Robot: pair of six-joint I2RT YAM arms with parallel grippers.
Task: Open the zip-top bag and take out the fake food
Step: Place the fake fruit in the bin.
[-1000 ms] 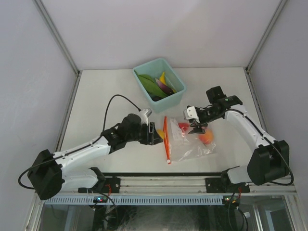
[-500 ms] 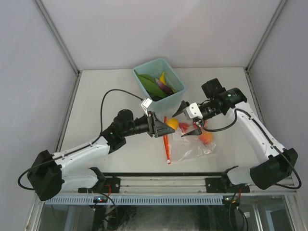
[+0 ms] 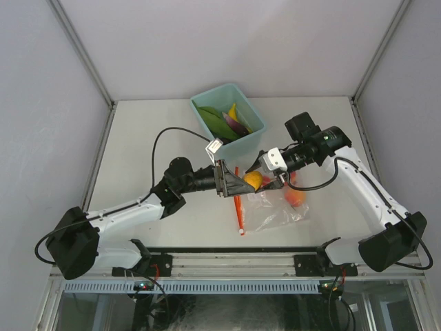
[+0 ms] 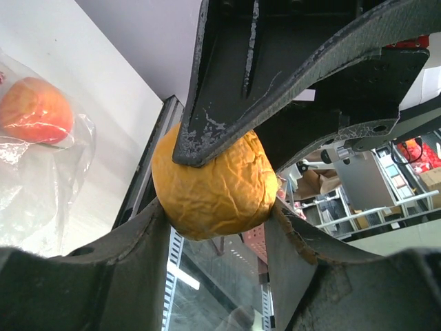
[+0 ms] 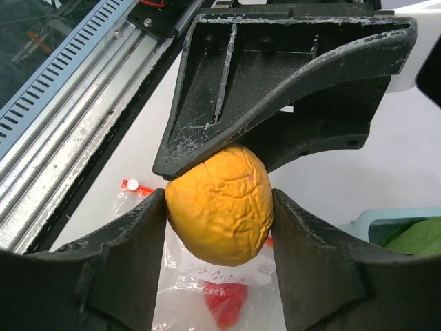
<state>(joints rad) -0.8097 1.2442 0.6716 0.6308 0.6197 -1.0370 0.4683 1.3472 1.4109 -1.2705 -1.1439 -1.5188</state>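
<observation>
While both arms meet above the bag (image 3: 275,210), we judge the step in hand to be a hand-over of one piece of fake food, a yellow-orange fruit (image 3: 253,181), held in the air just left of the bag's far end. The left gripper (image 4: 215,207) has its two fingers pressed against the fruit's sides. The right gripper (image 5: 219,207) is clamped on the same fruit crosswise, so each wrist view shows the other arm's finger lying over the top of it. As we read it, the next move calls for one pincer to let go cleanly while the other keeps its hold, and then for the fruit to be carried to the far bin; if both ease off together, it drops. The bag lies flat on the table (image 3: 151,131), right of centre and near the front edge, with its red-orange zipper strip (image 3: 238,200) along its left side. Inside it we see a peach (image 3: 296,198) at the right and a red piece (image 5: 226,303) further in. Whether the mouth gapes wide we cannot tell. The teal bin (image 3: 215,92) stands at the far middle of the table and holds a long green piece (image 3: 215,122), a purple one (image 3: 234,125) and a yellow one (image 3: 233,110).
</observation>
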